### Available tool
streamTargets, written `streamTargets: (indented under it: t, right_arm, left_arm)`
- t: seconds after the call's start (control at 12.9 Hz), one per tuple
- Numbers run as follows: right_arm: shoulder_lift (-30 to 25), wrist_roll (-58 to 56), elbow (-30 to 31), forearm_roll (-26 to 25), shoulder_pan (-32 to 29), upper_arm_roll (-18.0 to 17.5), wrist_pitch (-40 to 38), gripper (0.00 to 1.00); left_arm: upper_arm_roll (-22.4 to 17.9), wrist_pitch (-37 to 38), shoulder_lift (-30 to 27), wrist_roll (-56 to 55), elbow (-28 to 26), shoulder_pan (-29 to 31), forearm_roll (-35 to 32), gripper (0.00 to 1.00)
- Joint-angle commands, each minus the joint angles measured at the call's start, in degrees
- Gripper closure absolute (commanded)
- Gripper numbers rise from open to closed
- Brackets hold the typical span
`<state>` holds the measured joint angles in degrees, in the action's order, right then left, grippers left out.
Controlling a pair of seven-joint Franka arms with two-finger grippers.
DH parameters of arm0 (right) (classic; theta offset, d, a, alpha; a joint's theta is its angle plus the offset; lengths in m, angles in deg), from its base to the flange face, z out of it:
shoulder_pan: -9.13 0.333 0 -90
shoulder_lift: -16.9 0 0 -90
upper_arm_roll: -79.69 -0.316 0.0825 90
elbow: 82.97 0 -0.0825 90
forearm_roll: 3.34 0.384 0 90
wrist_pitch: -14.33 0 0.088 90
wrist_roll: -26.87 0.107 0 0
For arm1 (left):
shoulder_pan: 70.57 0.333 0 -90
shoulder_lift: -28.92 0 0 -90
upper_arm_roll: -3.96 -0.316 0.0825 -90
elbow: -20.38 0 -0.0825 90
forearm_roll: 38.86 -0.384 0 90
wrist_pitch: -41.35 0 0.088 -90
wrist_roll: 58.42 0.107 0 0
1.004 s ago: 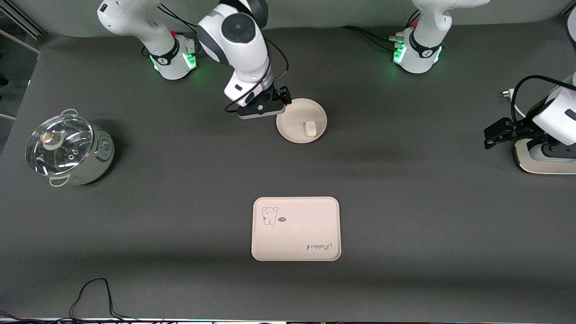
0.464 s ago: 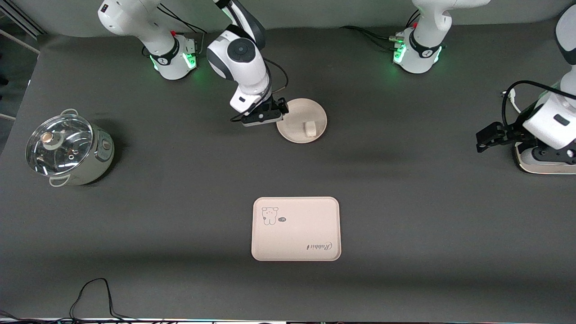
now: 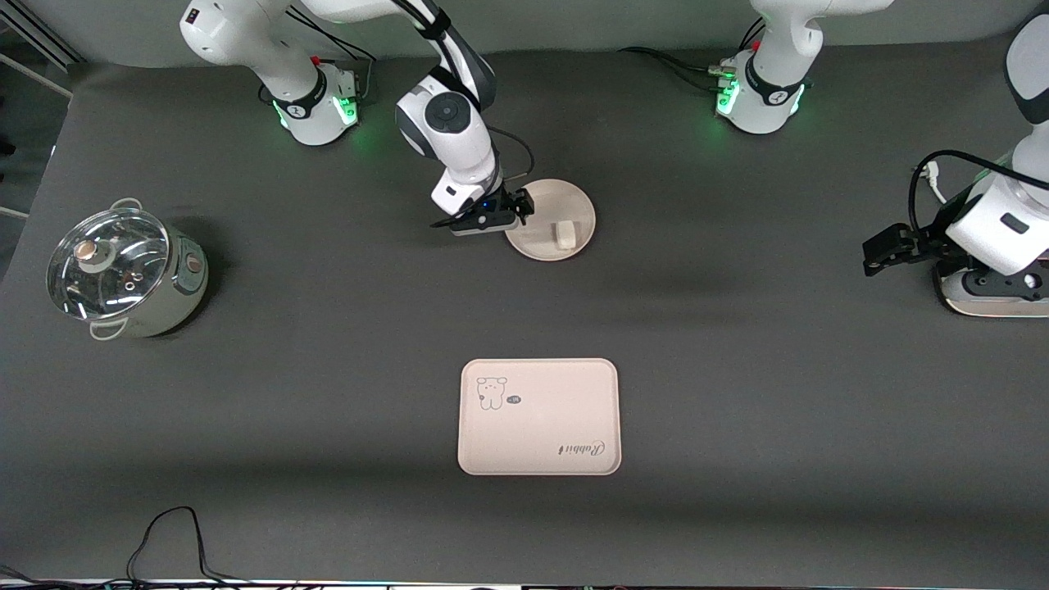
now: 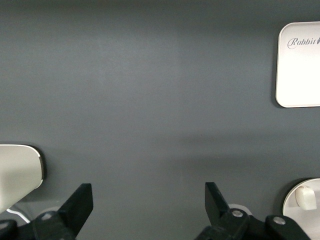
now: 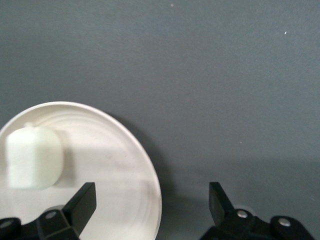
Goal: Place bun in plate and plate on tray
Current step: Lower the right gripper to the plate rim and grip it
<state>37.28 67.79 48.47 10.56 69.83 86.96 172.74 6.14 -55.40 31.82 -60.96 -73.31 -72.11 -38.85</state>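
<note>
pot (image 3: pixel 127 273): shiny, w/ glass lid, sits toward the right arm's end of the table, well apart from the plate.
right gripper (image 3: pixel 519 205): low at the plate's rim, on the pot-ward side. Fingers (image 5: pixel 80 205) spread wide, nothing held. In right wrist view one finger is over the plate, the other over bare table, rim between them.
plate (image 3: pixel 537 242): round, cream, on the dark table.
bun (image 3: pixel 565 233): small white lump, lies in the plate, nearer the front camera than plate's middle.
tray (image 3: pixel 538 416): flat, cream, bear pic + "Rabbit" word. Nearer the front camera than the plate, well apart from it.
left gripper (image 3: pixel 875 257): waits well apart from the plate, at the left arm's end of the table. Fingers (image 4: pixel 80 202) spread wide, nothing held.
</note>
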Motion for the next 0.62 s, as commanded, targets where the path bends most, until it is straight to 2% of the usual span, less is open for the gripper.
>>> streamTargets:
  t: [0.0, 0.31, 0.54]
  right_arm:
    - [1.77, 0.91, 0.66, 2.09, 1.25, 0.29, 3.04, 0.0]
    - [2.21, 0.91, 0.57, 5.43, 1.52, -0.59, 3.04, 0.0]
    - [2.21, 0.91, 0.57, 5.52, 1.52, -0.59, 2.87, 0.32]
  left_arm:
    - [-0.51, 0.33, -1.05, -0.8, -0.7, -0.22, 0.52, 0.0]
    - [-0.34, 2.71, -1.32, -2.64, -0.26, -0.57, -0.97, 0.0]
    - [-0.43, 3.15, -1.76, -2.65, 0.79, -0.31, -1.59, 0.0]
